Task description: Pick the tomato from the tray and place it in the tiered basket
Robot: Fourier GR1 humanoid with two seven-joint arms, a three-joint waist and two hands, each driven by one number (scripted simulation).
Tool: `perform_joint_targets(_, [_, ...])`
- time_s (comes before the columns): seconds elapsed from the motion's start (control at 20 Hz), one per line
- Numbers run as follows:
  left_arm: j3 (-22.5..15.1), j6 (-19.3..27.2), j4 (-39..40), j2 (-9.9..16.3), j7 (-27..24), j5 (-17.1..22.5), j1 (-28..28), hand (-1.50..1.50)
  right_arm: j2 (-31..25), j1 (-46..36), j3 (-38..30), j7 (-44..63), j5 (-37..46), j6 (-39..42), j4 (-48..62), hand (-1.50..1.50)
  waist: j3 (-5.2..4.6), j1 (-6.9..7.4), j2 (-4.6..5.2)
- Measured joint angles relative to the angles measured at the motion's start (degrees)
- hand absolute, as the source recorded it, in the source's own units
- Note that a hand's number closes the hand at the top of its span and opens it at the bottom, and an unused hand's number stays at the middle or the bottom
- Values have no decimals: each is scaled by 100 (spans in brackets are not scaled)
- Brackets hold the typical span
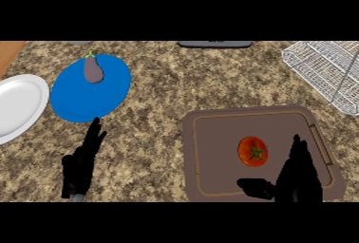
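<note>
Broadly, a speckled brown stone counter [175, 95] fills the view. On it, at lower right, sits a brown rectangular tray [210, 142] with rounded corners and a raised rim. At upper right stands the tiered basket [322, 66], a white wire grid cut off by the edge of the view. At upper left lies a round blue plate [77, 99], and beside it, at the left edge, a white plate [17, 107] that is only partly in view.

Next in size come the hands. The left hand [80, 163] rests on the counter below the blue plate, fingers straight and together, pointing up, holding nothing. The right hand [298, 175] is over the tray's lower right part, its fingers straight and pointing up and its thumb stuck out to the left; it is open and just beside the tomato, whether touching it I cannot tell.

A small purple eggplant [93, 71] lies on the blue plate, its green stem toward the top of the view.

The tomato [253, 151] lies on the tray, near its middle. It is red and glossy, a little taller than wide in the view, with a green star-shaped stem facing upward.
</note>
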Motion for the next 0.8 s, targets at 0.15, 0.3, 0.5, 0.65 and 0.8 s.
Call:
perform_joint_targets(0.15, [21,-11,41,-37,-83,-8,23,0,-1,-105,-97,-3,-176,98,176,-150,2,-21,-9])
perform_joint_targets(0.3, [61,-54,8,-18,-67,18,42,0,-2,-269,-252,-5,-424,152,353,-150,1,-23,-11])
perform_joint_targets(0.5, [45,-17,-19,-65,-31,-32,62,0,-4,-352,-289,-10,-635,130,547,-150,3,-38,-20])
perform_joint_targets(0.65, [53,-2,-23,-81,-47,-68,81,0,-5,-437,-368,-11,-784,131,658,-150,2,-44,-21])
perform_joint_targets(0.8, [72,-27,-18,-103,-62,-60,110,0,-6,-462,-347,-14,-869,86,797,-150,5,-50,-26])
